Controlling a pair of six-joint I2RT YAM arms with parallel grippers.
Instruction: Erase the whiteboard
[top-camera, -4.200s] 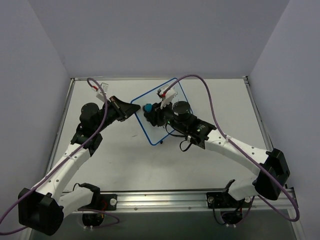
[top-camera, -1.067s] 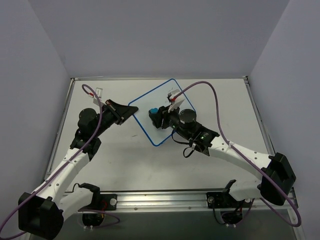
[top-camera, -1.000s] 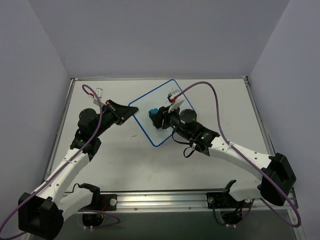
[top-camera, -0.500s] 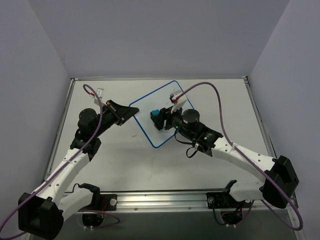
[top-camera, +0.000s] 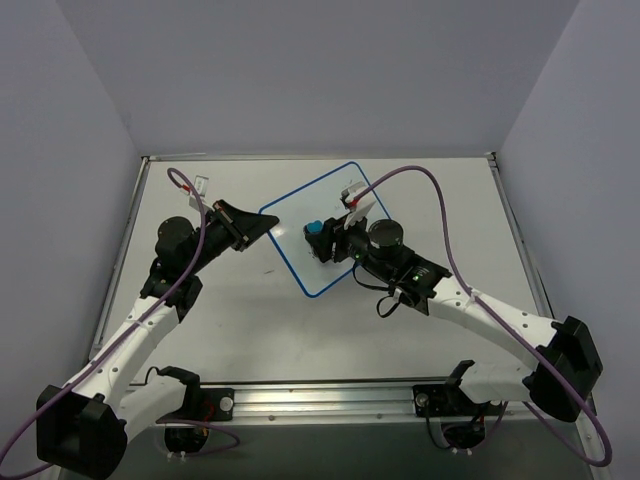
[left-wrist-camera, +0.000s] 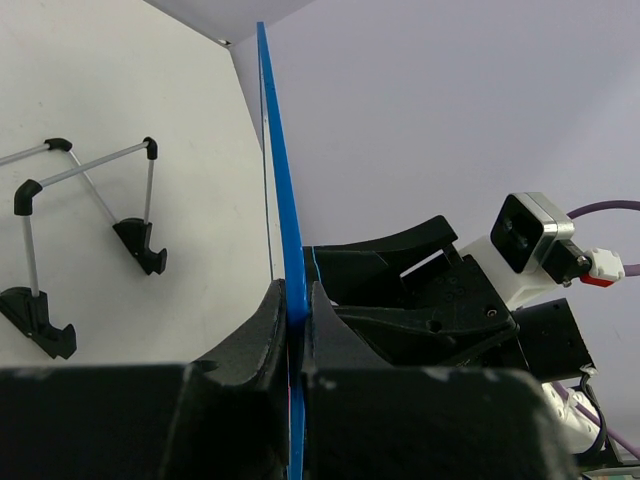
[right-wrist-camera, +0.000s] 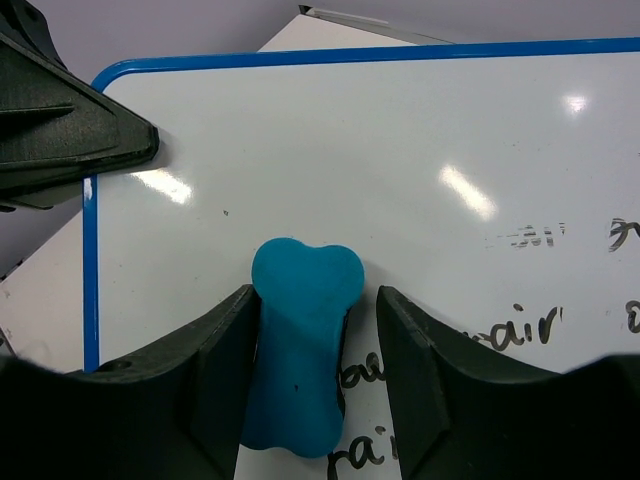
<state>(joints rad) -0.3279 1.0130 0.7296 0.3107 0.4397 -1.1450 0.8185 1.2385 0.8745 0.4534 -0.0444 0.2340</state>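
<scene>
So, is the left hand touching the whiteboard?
Touching. The left wrist view shows the left hand closed on the whiteboard: its blue edge sits pinched between both fingers, with no gap.

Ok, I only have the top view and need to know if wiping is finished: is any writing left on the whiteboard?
Observer: Yes. The right wrist view shows black handwriting on the whiteboard, some of it right beside the blue eraser.
Operator: Is the eraser gripped properly?
Observer: No. The right gripper has a finger against only one side of it.
Operator: And the left arm?
Observer: In the left wrist view, the left gripper pinches the board's blue rim, seen edge-on.
</scene>
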